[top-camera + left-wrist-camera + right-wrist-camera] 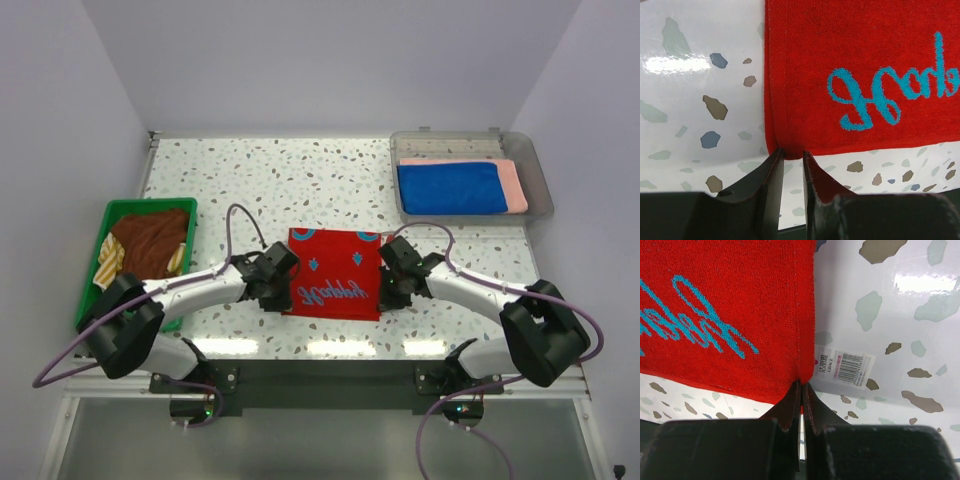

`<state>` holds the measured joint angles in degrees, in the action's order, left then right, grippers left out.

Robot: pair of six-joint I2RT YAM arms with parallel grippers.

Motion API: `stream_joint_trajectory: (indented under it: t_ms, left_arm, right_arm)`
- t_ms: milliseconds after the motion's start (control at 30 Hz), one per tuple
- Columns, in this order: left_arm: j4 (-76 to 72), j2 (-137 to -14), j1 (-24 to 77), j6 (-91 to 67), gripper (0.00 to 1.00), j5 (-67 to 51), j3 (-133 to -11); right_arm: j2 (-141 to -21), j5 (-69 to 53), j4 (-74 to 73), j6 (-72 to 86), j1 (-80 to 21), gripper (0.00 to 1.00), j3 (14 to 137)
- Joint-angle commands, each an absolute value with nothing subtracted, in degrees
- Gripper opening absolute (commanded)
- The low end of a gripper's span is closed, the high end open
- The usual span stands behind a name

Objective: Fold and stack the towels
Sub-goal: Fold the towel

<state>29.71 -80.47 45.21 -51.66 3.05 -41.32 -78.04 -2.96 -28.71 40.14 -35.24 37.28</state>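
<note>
1. Top view: the red towel (333, 272) lies flat mid-table. It is soft and light and will likely sag, so take its near corners. The green basket (92, 285) holds a brown towel (150, 245) and a striped towel (108, 262). The clear tray (540, 190) holds a blue towel (450, 188) over a pink towel (515, 180).
2. Left wrist: your left gripper (792, 156) stands slightly parted at the near-left corner, gripping nothing.
3. Right wrist: your right gripper (801, 385) is pinched on the near-right corner, beside the label (844, 367).

Five towels (red (333, 272), blue (450, 188), pink (516, 182), brown (150, 243), striped (108, 263)), one green basket (150, 204), one clear tray (541, 185), two grippers (274, 289) (391, 288).
</note>
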Motion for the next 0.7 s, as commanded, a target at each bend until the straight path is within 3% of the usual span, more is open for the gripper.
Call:
stream_joint_trajectory:
  t_ms: [0, 167, 467, 667]
  left_arm:
    - [28.4, -81.5, 45.9, -52.8, 0.27, 4.2, -43.0]
    - [31.1, -82.0, 46.2, -53.6, 0.33, 6.9, -43.9]
    - [31.5, -83.1, 46.3, -53.8, 0.36, 7.9, -44.6]
    - [31.5, -84.2, 46.9, -53.4, 0.28, 7.8, -46.5]
  right_arm:
    - [-77.0, -1.6, -28.4, 40.4, -35.2, 0.0, 38.1]
    - [-76.6, -1.7, -28.3, 40.3, -35.2, 0.0, 38.1]
    - [-76.6, -1.8, -27.9, 40.3, -35.2, 0.0, 37.9]
    - [-76.2, -1.7, -28.0, 40.1, -35.2, 0.0, 37.8]
